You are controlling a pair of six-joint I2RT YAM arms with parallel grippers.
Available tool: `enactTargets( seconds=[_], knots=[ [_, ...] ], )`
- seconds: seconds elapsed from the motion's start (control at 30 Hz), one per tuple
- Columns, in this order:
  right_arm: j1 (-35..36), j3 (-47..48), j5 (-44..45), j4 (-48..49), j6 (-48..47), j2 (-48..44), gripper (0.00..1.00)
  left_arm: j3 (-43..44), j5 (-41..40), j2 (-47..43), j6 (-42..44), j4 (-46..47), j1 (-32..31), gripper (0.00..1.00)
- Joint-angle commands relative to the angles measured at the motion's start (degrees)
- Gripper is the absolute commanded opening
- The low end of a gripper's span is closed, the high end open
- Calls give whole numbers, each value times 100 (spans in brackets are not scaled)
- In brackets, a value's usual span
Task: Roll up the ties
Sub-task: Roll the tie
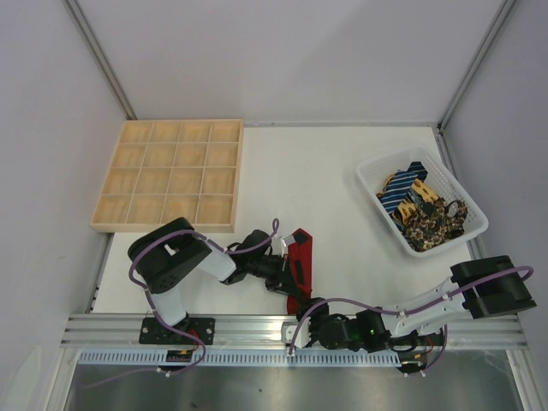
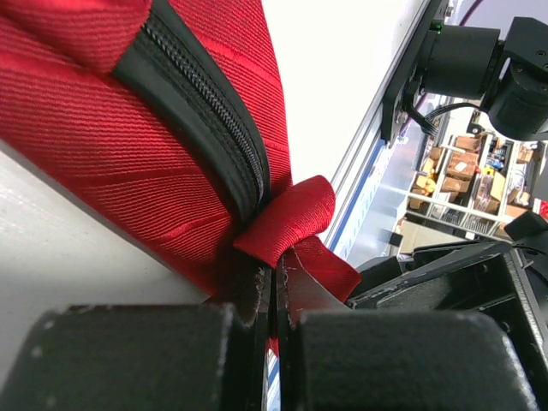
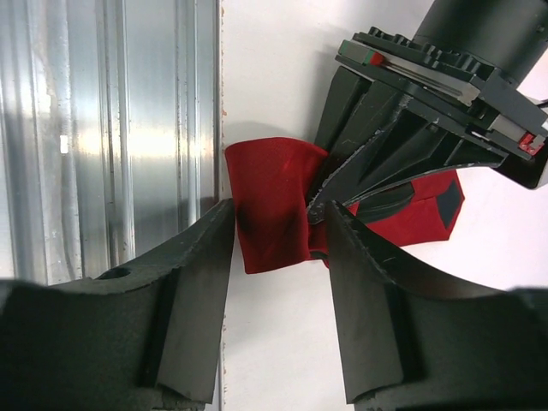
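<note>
A plain red tie (image 1: 300,253) lies partly folded near the table's front edge. My left gripper (image 1: 287,276) is shut on a folded bit of it; in the left wrist view the red cloth (image 2: 103,128) with its black zip bunches over the closed left gripper (image 2: 276,287). My right gripper (image 1: 306,310) comes in from the near side. In the right wrist view the right gripper (image 3: 276,214) stands open, its fingertips on either side of the tie's free end (image 3: 270,197), right beside the left gripper's fingers (image 3: 411,128). Other ties (image 1: 424,205), striped navy, yellow and speckled, lie in a basket.
The white basket (image 1: 369,175) stands at the right of the table. A wooden tray (image 1: 163,225) with several compartments sits at the back left. An aluminium rail (image 1: 257,330) runs along the table's near edge, just beside the tie's end (image 3: 128,128).
</note>
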Motion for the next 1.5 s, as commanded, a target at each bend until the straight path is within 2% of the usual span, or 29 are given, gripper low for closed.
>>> enactTargets(
  seconds=[0.0, 0.43, 0.97, 1.2, 1.47],
  knots=[
    [-31, 64, -126, 139, 151, 42, 50, -317, -928, 431, 606, -1392, 19, 0],
    [-233, 117, -311, 455, 195, 684, 52, -369, -954, 440, 659, -1418, 19, 1],
    [-620, 161, -987, 306, -16, 754, 56, -343, -928, 466, 650, -1427, 19, 0],
    [-707, 231, -1348, 86, 19, 772, 46, -325, -911, 501, 659, -1418, 19, 0],
    [-769, 266, -1400, 95, 81, 868, 57, -299, -920, 484, 703, -1506, 19, 0]
  ],
)
